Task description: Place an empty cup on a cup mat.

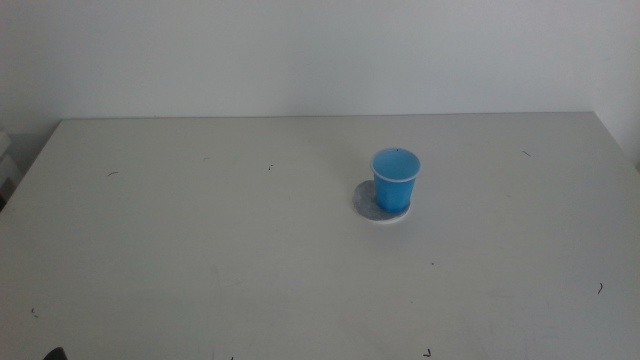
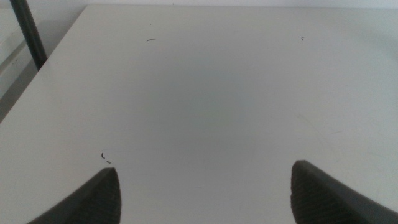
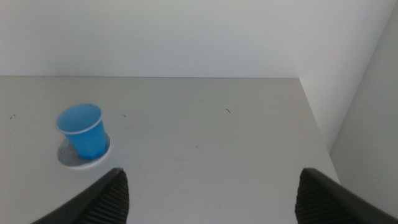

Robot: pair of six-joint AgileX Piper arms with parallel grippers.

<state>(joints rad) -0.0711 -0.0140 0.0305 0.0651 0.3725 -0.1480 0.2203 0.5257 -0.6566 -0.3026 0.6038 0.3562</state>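
Observation:
The bright blue cup (image 1: 396, 180) stands upright on the round grey cup mat (image 1: 370, 204), right of the table's middle, set toward the mat's right side. Both also show in the right wrist view: the cup (image 3: 82, 130) on the mat (image 3: 73, 158). The cup looks empty. My right gripper (image 3: 208, 193) is open and empty, well back from the cup. My left gripper (image 2: 205, 193) is open and empty over bare table at the left. Neither arm shows in the middle view, apart from a dark tip at the bottom edge.
The white table (image 1: 200, 240) runs to a white wall at the back. Its right edge (image 3: 314, 121) shows in the right wrist view. A dark pole (image 2: 28, 34) stands off the table's left edge.

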